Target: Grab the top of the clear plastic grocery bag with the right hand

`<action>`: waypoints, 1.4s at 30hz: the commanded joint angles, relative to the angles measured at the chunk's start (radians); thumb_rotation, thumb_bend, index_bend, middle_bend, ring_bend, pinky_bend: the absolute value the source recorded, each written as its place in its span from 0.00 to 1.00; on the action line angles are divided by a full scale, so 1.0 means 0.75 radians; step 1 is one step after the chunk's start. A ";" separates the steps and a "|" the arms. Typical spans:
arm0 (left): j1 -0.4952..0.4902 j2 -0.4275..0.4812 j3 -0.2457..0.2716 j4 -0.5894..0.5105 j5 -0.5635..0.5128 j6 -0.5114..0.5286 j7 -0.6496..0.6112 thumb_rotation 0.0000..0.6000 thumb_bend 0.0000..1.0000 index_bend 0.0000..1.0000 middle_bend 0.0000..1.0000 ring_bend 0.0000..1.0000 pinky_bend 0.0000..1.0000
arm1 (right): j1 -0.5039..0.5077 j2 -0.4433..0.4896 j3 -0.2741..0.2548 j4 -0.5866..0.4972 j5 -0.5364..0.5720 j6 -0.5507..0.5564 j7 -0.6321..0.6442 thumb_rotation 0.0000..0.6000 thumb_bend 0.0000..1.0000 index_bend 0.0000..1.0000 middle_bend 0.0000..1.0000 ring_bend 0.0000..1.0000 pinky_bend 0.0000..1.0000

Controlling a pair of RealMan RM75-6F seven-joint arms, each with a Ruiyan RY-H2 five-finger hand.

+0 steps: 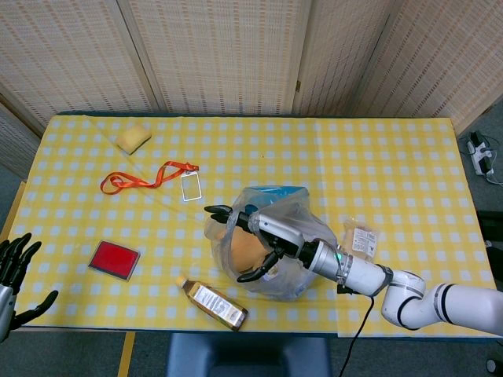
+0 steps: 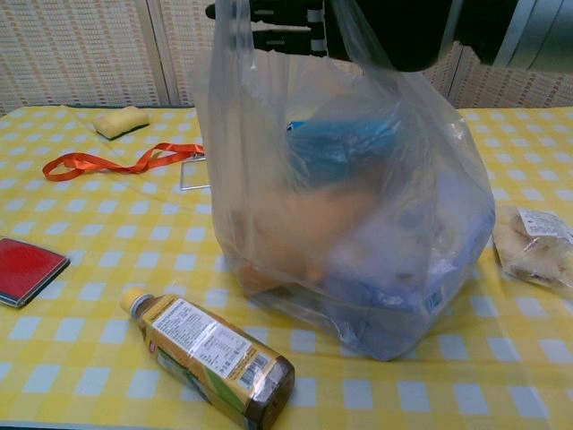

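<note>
Head view: table (image 1: 393,157) with yellow check cloth. Sponge (image 1: 134,138) near the far left corner; orange lanyard (image 1: 149,176) with its card holder between sponge and bag; red pad (image 1: 114,259) near the left front; bottle (image 1: 212,303) lying on its side just in front-left of the bag, apart from it; snack packet (image 1: 360,238) just right of the bag. The bag (image 1: 271,236) stands front of centre, holding a blue item, a tan item and others too blurred to name. The right arm comes in from the lower right, across the bag's right side. The right hand (image 1: 263,233) sits over the bag's top, fingers (image 1: 220,210) stretched left past the far-left rim, thumb curled below; whether plastic is caught between them I cannot tell from here. The left hand (image 1: 16,263) is at the left edge, off the table, fingers spread, holding nothing. Chest view: the bag (image 2: 349,197) fills the middle, its film drawn upward to a gathered top at the frame's upper edge. The right hand (image 2: 358,27) is dark and cropped there, fingers (image 2: 277,13) pointing left at the bag's top rim, film passing up beside and in front of the palm; grip not confirmed. Bottle (image 2: 210,358) in front-left, packet (image 2: 537,246) right, lanyard (image 2: 116,161), sponge (image 2: 121,121), pad (image 2: 22,269) left.
</note>
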 commanded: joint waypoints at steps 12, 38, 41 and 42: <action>0.002 0.004 0.001 0.002 -0.002 -0.001 -0.009 1.00 0.27 0.00 0.00 0.00 0.00 | 0.053 -0.118 0.036 0.078 0.002 0.025 0.096 1.00 0.00 0.00 0.00 0.12 0.00; 0.005 0.003 -0.002 0.005 -0.004 0.003 -0.013 1.00 0.27 0.00 0.00 0.00 0.00 | 0.032 -0.237 0.111 0.203 0.087 0.239 0.537 1.00 0.00 0.28 0.37 0.36 0.21; 0.004 0.002 -0.001 0.004 -0.003 0.001 -0.010 1.00 0.27 0.00 0.00 0.00 0.00 | 0.011 -0.238 0.132 0.173 0.136 0.241 0.553 1.00 0.00 0.32 0.42 0.41 0.27; 0.004 0.002 -0.001 0.004 -0.002 0.000 -0.009 1.00 0.27 0.00 0.00 0.00 0.00 | 0.005 -0.239 0.138 0.167 0.150 0.242 0.555 1.00 0.00 0.32 0.43 0.42 0.30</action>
